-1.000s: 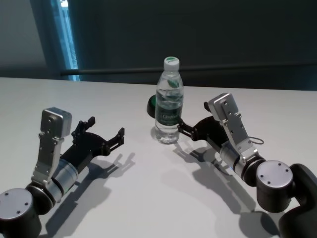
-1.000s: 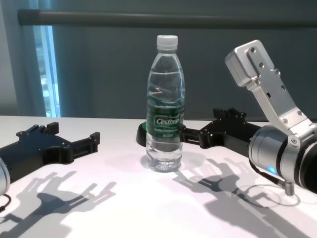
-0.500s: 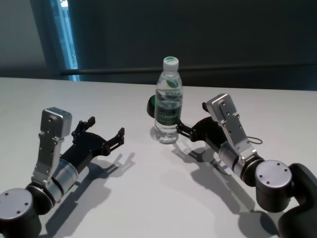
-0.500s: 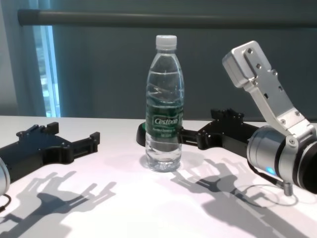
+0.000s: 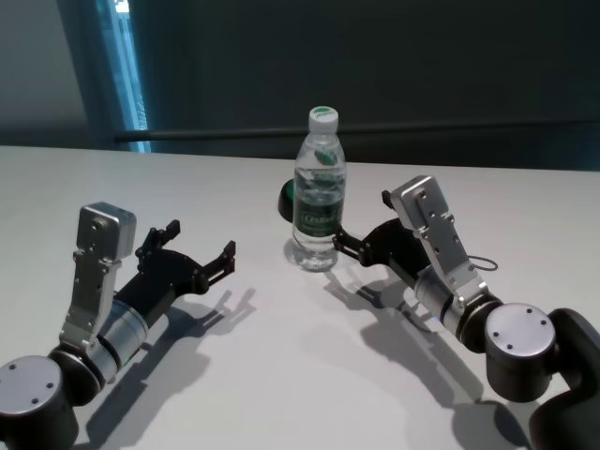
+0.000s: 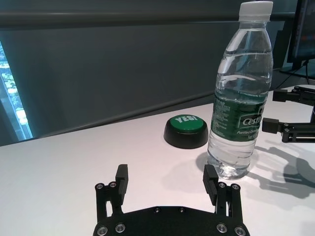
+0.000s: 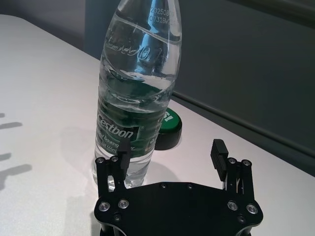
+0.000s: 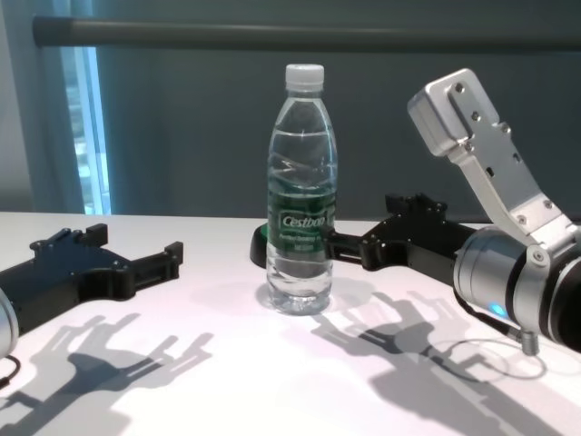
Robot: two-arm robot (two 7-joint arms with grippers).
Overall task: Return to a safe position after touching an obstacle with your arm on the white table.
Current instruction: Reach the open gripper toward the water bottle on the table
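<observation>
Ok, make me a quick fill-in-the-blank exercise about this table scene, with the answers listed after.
1. The water bottle stands upright with a ____ screw cap.
2. The round button behind the bottle has a green top printed with the word ____.
3. The end effector nearest the bottle belongs to the ____ arm.
4. The left end effector has its fingers ____, with nothing between them, over the white table.

Missing words: white; YES; right; open
</observation>
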